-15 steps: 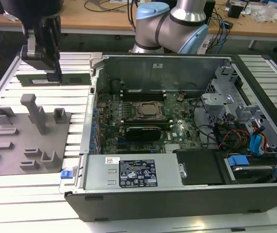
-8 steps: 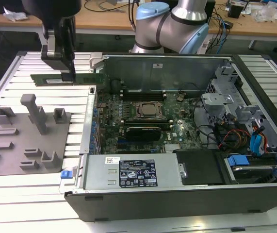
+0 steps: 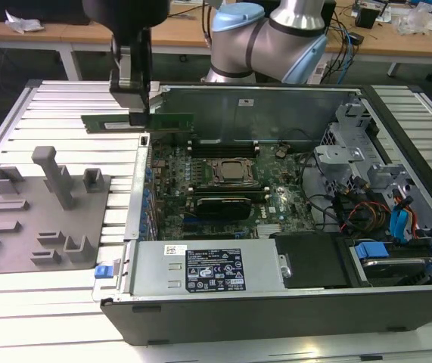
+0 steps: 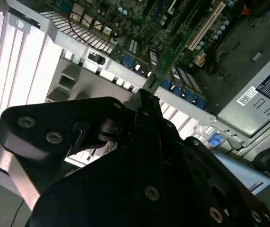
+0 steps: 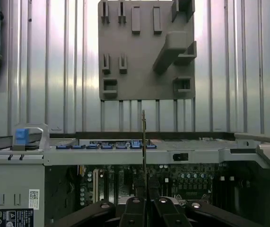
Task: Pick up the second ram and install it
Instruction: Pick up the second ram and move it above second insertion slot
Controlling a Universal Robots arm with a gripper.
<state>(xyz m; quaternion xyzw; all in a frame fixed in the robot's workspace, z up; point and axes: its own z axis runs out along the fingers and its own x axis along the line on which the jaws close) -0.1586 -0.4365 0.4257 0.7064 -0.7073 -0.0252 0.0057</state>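
Jaws pinching the green memory stick (image 3: 174, 121) midway over the computer case (image 3: 276, 318) wall; holding it level seems wise.

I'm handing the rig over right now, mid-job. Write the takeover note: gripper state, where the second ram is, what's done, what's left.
Gripper: shut on the second ram, gripping it near its middle.
Second ram: held level in the air over the open case's side wall, at the exterior view's left near the far corner. It appears clear of the case.
Done: the stick is picked up and is off the gray fixture plate.
Left: it is not seated. The slot strips by the processor socket lie lower, towards the exterior view's right.
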